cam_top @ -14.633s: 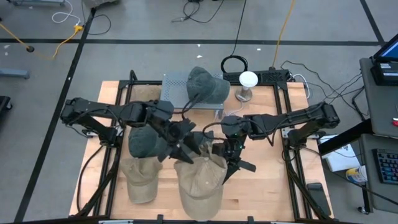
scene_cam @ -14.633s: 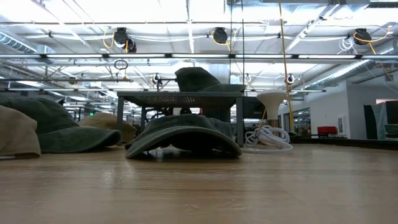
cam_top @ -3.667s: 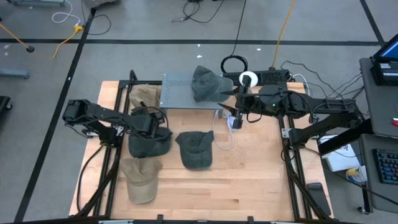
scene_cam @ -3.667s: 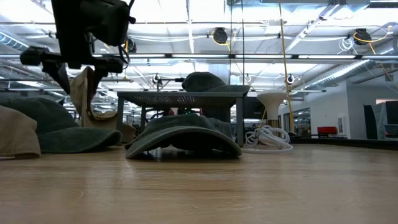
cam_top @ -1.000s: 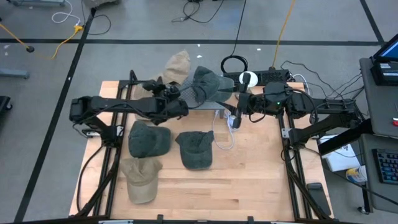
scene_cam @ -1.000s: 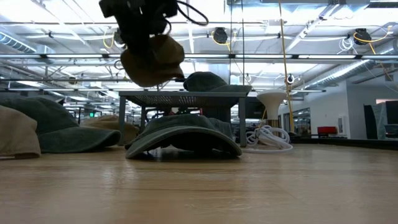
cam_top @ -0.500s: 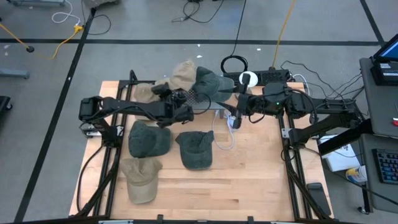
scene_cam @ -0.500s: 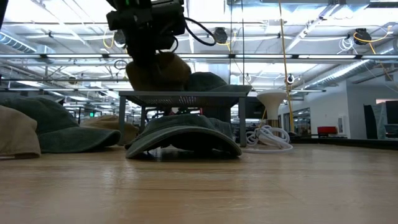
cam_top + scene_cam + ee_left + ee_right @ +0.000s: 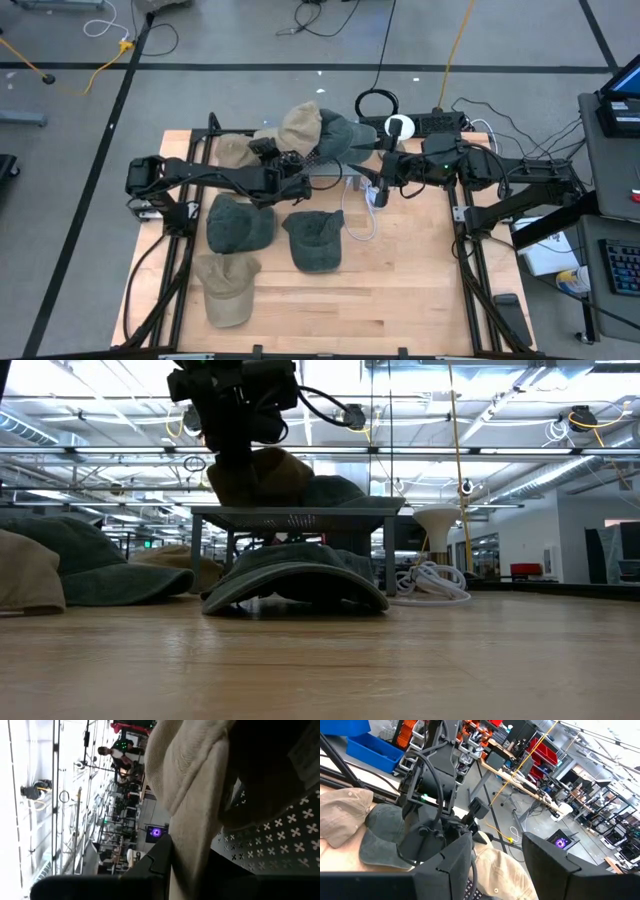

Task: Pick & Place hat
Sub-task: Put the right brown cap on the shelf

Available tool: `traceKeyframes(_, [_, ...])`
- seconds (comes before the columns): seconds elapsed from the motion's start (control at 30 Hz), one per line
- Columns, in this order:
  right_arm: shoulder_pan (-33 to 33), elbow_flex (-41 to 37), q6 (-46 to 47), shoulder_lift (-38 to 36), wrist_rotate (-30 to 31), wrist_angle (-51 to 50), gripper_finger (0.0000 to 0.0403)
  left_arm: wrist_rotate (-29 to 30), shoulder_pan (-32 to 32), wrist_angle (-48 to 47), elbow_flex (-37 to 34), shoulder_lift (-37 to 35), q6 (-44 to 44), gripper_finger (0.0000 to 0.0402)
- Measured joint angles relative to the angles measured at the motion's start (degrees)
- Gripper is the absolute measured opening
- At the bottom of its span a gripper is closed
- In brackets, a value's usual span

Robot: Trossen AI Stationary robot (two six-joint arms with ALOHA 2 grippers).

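A: Starting at the left, what's different from a second ago?

B: The left gripper (image 9: 283,163) has carried the tan hat (image 9: 299,124) down from above the stand (image 9: 330,172) onto its perforated top, beside the green hat (image 9: 345,135) already there. In the low view the hat now sits on the deck instead of hanging above it.

A: Has it let go?

B: The wrist view shows cloth against one finger (image 9: 155,860), but I cannot tell whether the jaws have parted. The release looks under way, not finished.

A: And on the right?

B: The right gripper (image 9: 381,179) waits at the stand's right edge, jaws apart and empty, unchanged. Four hats are left on the table (image 9: 420,300).
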State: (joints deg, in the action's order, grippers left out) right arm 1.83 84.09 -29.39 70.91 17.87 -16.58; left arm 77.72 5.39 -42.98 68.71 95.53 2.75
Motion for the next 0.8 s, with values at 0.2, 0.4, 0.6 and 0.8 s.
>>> traceKeyframes(0.2, [0.0,0.0,0.0,-0.02,0.0,0.0,0.0171,-0.18,-0.84,-0.35,0.0,0.0,1.7,0.0049])
traceKeyframes(0.4, [-0.02,0.0,-0.22,-0.01,0.0,0.04,0.0171,-0.91,-1.75,-0.63,0.0,-1.87,-0.76,0.0081])
traceKeyframes(0.6, [-0.39,0.0,-0.19,0.0,0.0,0.04,0.0171,-2.17,-1.67,-1.05,-0.06,-3.13,-0.27,0.0134])
traceKeyframes(0.8, [-1.2,0.0,-0.02,0.0,0.04,0.06,0.0171,-3.76,-1.73,-1.08,-0.02,-3.57,1.7,0.0168])
